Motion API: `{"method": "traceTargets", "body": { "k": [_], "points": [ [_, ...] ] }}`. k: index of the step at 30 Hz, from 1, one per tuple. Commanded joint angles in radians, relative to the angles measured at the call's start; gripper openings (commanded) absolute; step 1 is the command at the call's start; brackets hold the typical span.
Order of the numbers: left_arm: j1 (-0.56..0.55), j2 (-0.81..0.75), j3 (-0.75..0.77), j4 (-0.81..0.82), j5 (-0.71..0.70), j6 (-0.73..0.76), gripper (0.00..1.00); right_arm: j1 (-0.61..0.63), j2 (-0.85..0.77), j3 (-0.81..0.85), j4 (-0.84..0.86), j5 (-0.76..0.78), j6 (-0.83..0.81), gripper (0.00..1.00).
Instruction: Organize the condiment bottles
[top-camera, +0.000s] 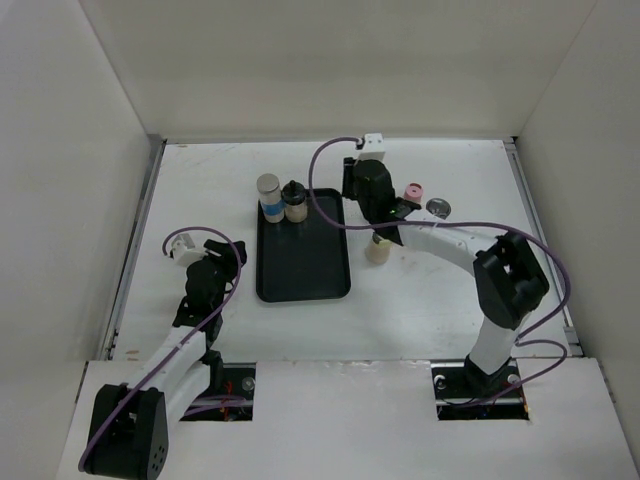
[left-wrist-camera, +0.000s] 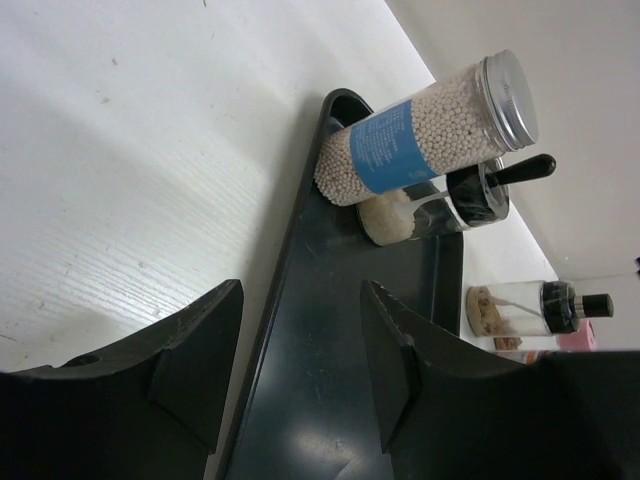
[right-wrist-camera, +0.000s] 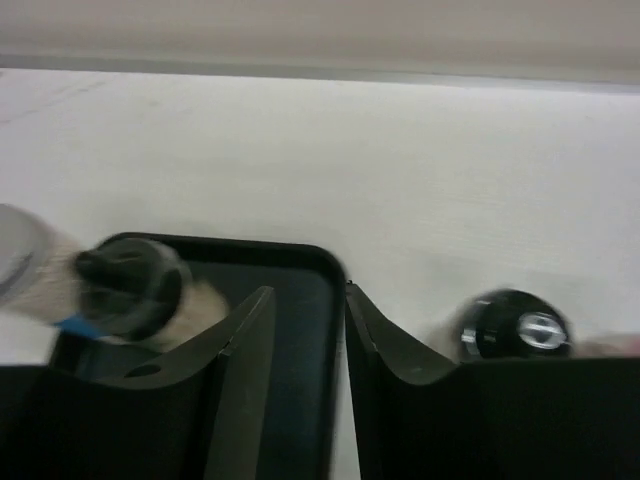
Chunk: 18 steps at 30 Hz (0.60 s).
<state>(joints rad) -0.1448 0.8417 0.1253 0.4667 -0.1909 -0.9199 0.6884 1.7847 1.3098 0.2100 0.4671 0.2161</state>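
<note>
Black tray (top-camera: 300, 262), blue-labelled jar (top-camera: 269, 197) and black-capped jar (top-camera: 294, 203) at its far edge; left pincer (left-wrist-camera: 300, 335) released, right pincer (right-wrist-camera: 308, 297) narrowly parted

Matt white counter (left-wrist-camera: 120, 150) with faint wood grain, glossy dark plastic tray (left-wrist-camera: 330, 400), clear smooth blue-labelled jar (left-wrist-camera: 420, 135) with brushed metal cap, neighbouring jar (left-wrist-camera: 400, 218) with shiny black plastic lid, left claw (left-wrist-camera: 300, 330) in matt black plastic.

Jars, 5 visible from above: blue-labelled jar (top-camera: 269, 200), black-capped jar (top-camera: 294, 205), cream jar (top-camera: 378, 249), pink-capped jar (top-camera: 414, 191), dark-lidded jar (top-camera: 438, 208). Tray (top-camera: 300, 265), centre frame: 1.
</note>
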Motion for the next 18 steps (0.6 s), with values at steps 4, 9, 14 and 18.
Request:
{"method": "traceTargets", "body": {
  "k": [4,9,14,18],
  "points": [
    [-0.005,0.014,-0.001,0.039,0.004,0.007,0.48,-0.102,-0.084,-0.101,0.002,0.102,-0.015,0.76],
    [-0.009,0.023,0.002,0.046,-0.008,0.01,0.48,-0.132,-0.064,-0.093,-0.067,0.096,-0.003,0.9],
    [-0.011,0.011,0.0,0.044,-0.007,0.01,0.48,-0.152,0.007,-0.054,-0.089,0.073,0.011,0.89],
    [-0.011,0.019,0.0,0.046,0.002,0.009,0.48,-0.166,0.045,-0.026,-0.126,0.054,0.037,0.84]
  ]
}}
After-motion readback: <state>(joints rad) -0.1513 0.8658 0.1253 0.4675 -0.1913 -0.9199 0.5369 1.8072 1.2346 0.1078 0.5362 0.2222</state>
